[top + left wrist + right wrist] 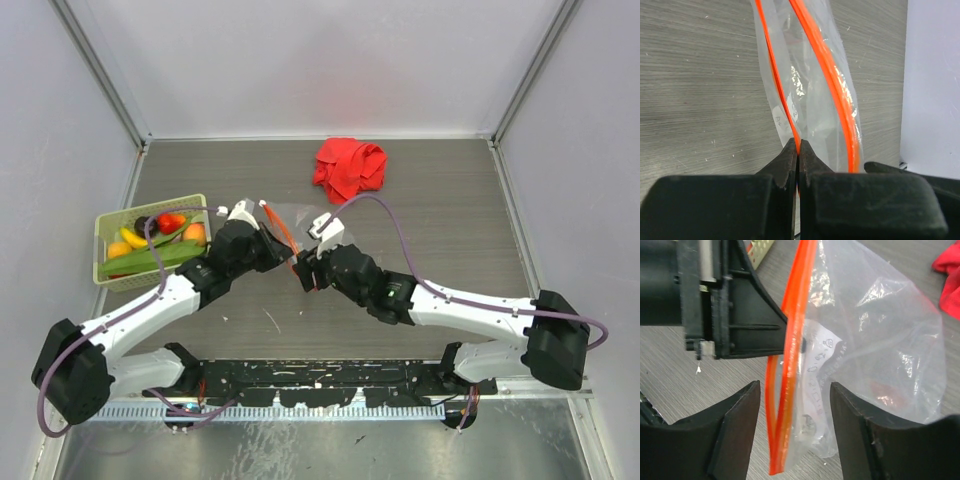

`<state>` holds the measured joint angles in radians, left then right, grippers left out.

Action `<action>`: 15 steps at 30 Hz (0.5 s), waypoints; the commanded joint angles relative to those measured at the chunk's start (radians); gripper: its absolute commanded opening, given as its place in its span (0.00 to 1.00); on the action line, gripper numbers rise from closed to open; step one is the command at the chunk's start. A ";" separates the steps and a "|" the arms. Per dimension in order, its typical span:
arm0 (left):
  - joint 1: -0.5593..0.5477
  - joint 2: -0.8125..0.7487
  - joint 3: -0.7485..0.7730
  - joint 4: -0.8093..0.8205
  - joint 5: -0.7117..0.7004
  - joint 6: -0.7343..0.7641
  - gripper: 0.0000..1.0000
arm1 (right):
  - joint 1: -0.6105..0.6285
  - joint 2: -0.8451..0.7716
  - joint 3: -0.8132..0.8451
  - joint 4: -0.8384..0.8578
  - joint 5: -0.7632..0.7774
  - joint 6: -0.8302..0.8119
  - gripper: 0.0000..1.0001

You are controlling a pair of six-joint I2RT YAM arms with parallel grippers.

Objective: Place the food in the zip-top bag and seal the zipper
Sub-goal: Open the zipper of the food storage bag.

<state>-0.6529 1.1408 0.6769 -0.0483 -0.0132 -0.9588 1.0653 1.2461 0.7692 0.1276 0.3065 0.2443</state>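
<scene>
- The bag (880,340) was thin, clear, crinkled plastic with glossy creases. It was held up over the grey wood-grain table (430,220), stretching away from both grippers.
- The zipper (792,315) was a narrow red-orange strip along the bag's mouth. Its two lips stood parted in the left wrist view.
- The left gripper (798,147) had matte black, wedge-shaped fingers pressed tightly together. They pinched one lip of the zipper at their tips, while the other lip ran free just to the right of them.
- The right gripper (795,390) had its fingers spread wide. The zipper hung between them, and contact with either finger could not be told.
- Both arms reached forward and inward, with elbows low, so that the two grippers met nose to nose at the bag's mouth.
- The food (165,240) consisted of smooth toy pieces in yellow, red, orange and green. It sat in a pale green slotted basket (110,218), off to the left of the left gripper.
- A rumpled red cloth (348,167) lay beyond the right gripper.
</scene>
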 commanded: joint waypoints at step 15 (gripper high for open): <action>-0.108 -0.099 0.150 -0.189 -0.225 0.122 0.00 | 0.128 0.092 0.174 -0.162 0.593 -0.064 0.67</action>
<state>-0.7464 1.0695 0.7727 -0.2066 -0.1692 -0.8749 1.1873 1.3598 0.8955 -0.0154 0.7151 0.1600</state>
